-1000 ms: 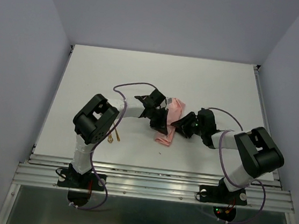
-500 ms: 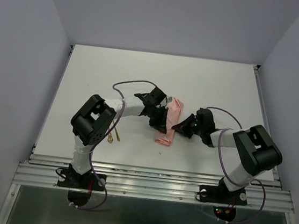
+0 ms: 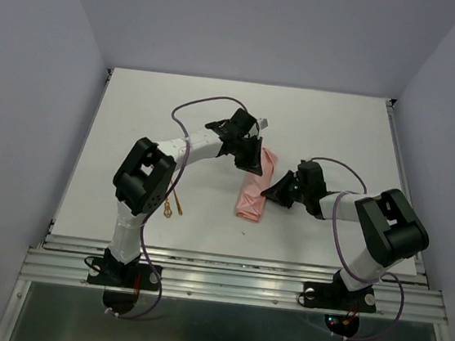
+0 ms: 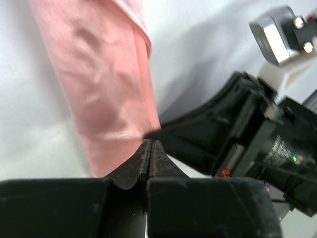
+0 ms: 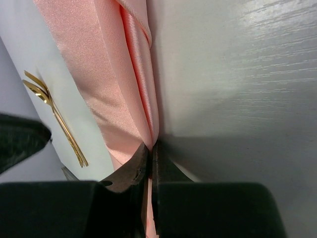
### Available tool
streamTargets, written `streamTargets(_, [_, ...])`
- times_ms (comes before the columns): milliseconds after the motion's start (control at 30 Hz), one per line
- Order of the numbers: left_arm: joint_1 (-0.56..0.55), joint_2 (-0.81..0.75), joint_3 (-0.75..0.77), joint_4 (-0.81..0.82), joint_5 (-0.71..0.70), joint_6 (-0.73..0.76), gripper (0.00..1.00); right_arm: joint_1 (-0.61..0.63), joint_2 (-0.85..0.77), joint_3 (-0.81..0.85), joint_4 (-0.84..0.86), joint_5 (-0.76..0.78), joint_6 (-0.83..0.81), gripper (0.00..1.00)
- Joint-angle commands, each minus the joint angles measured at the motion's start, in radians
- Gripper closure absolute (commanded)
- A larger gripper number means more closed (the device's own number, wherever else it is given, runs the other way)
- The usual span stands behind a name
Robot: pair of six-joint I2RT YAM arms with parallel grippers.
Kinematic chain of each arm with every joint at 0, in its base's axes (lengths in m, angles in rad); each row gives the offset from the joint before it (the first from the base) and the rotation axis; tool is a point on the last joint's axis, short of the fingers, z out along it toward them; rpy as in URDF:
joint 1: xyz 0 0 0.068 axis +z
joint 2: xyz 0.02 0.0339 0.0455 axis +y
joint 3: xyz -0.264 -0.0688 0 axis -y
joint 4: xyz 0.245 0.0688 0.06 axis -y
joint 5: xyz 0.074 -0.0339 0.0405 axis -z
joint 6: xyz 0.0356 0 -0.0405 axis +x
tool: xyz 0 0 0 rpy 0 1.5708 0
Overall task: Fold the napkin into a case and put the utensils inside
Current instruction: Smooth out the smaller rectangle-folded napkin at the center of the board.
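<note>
napkin (image 3: 250, 199) | right pincer (image 5: 150, 148) now pinching edge | left pincer (image 4: 150, 145) moved farther

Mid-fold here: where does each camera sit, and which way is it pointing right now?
Top external: fixed above and behind the bases, looking down at the table; shows both arms, left end effector, right end effector, napkin, utensils.
Left wrist: on the left arm, looking along its shut fingers at the napkin's end; the right end effector shows opposite.
Right wrist: on the right arm, looking along its fingers pinching the napkin's edge; utensils lie beyond.
Shared: all three show the napkin; top and right wrist share the utensils.
</note>
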Motion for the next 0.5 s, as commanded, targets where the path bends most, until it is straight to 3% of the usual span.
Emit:
streamTargets(0, [0.012, 0.074, 0.077, 0.017, -0.044, 0.005, 0.96, 0.010, 0.012, -0.008, -0.128, 0.027, -0.062, 0.99])
streamTargets(467, [0.015, 0.226, 0.230, 0.055, -0.024, -0.035, 1.00, 0.010, 0.006, 0.004, -0.143, 0.033, -0.067, 0.99])
